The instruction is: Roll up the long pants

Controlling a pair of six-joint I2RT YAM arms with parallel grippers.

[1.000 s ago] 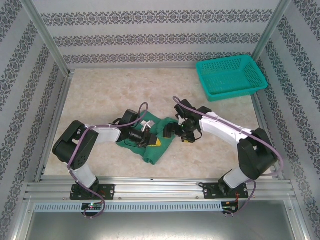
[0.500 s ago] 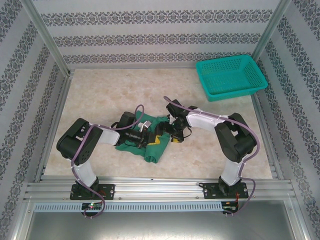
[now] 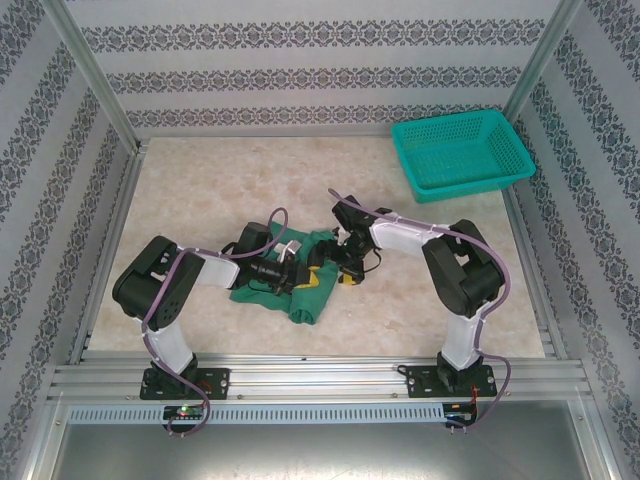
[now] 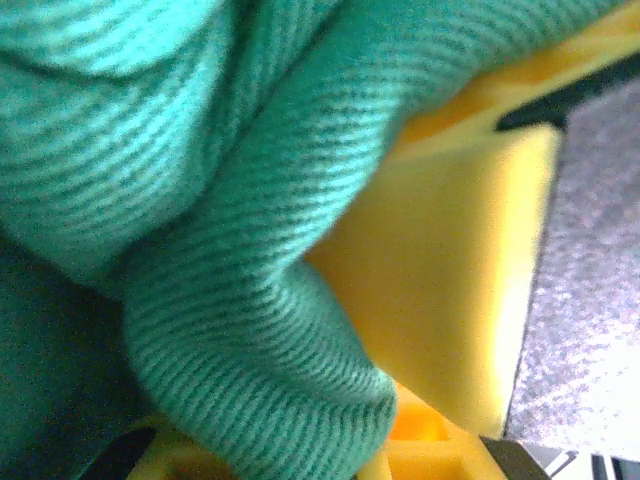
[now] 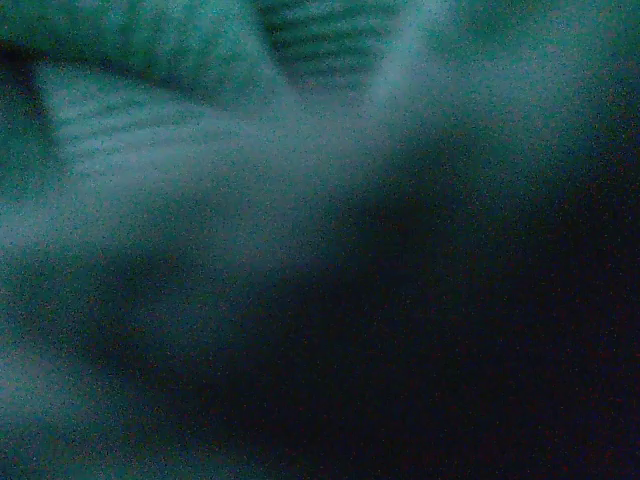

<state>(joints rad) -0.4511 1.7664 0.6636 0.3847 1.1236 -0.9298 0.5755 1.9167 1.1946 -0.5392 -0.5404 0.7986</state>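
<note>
The long pants (image 3: 308,300) lie bunched in a small dark green heap at the middle of the table. My left gripper (image 3: 306,278) reaches in from the left and is shut on a fold of them. In the left wrist view the ribbed green fabric (image 4: 200,200) wraps over a yellow finger (image 4: 440,280). My right gripper (image 3: 341,268) comes from the right and is pressed low into the heap's right edge. The right wrist view is dark, with blurred green cloth (image 5: 200,130) against the lens, so its fingers are hidden there. The jaws stand wide.
A teal mesh basket (image 3: 460,150) stands at the back right corner. Metal frame posts and patterned walls close the table on three sides. A metal rail (image 3: 320,375) runs along the near edge. Bare tabletop (image 3: 200,190) lies behind and left of the heap.
The right arm has folded at the elbow and carried its gripper left onto the heap. The left gripper has hardly moved, and the heap looks about the same.
</note>
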